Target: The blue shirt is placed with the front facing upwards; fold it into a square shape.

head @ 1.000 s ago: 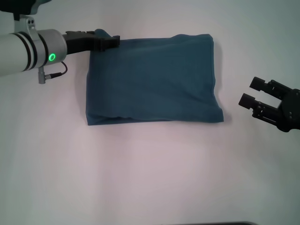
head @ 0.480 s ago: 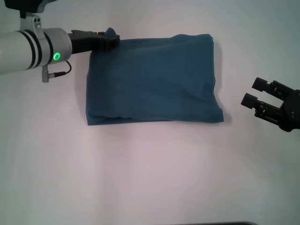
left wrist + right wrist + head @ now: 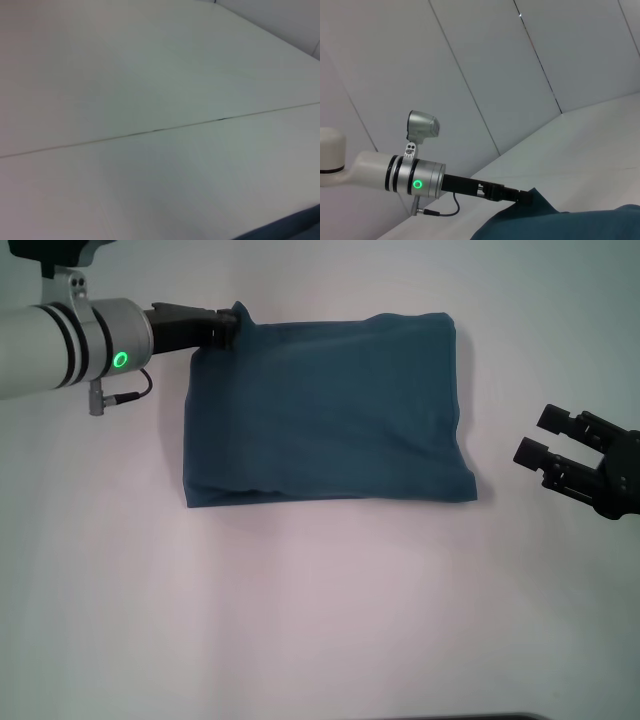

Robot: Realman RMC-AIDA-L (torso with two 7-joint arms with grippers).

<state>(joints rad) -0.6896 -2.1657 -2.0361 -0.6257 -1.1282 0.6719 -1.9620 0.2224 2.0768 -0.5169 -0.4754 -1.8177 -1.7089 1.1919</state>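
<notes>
The blue shirt (image 3: 325, 410) lies folded into a rough rectangle in the middle of the white table, plain side up, with no lettering showing. My left gripper (image 3: 232, 326) is at the shirt's far left corner, shut on a small raised peak of cloth. The right wrist view shows this too, with the left gripper (image 3: 522, 196) pinching the lifted corner of the shirt (image 3: 560, 225). My right gripper (image 3: 538, 435) is open and empty, hovering off the shirt's right edge. A dark sliver of the shirt (image 3: 295, 225) shows in the left wrist view.
The white table (image 3: 320, 620) extends bare in front of the shirt. Grey wall panels (image 3: 485, 75) stand behind the table. A seam in the tabletop (image 3: 160, 130) shows in the left wrist view.
My left gripper has closed on the shirt's far left corner, and the cloth now bunches up over its fingertips. The right arm has not moved.
</notes>
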